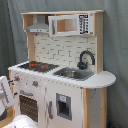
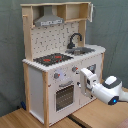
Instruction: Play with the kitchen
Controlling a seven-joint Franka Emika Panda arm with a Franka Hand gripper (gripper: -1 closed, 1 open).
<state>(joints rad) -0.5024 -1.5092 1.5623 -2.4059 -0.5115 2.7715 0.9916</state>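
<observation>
At front of kitchen [image 2: 60,65], second exterior view: gripper [image 2: 81,85] sits just right of oven door [image 2: 65,96], well clear of front panel below knobs [image 2: 56,76]. Jaw state: cannot tell. Kitchen stands on wood table [image 2: 30,120], upright.

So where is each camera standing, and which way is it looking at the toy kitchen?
First exterior view: in front of the toy kitchen, off toward its sink end, looking at the hob, sink and faucet; white bits of the robot arm show at the first exterior view's lower left.
Second exterior view: in front, off toward the hob end, looking across the oven door; the arm reaches in from the second exterior view's right, its gripper at the kitchen's front.
Both exterior views share the kitchen's front, hob, sink, faucet and grey hood.
</observation>
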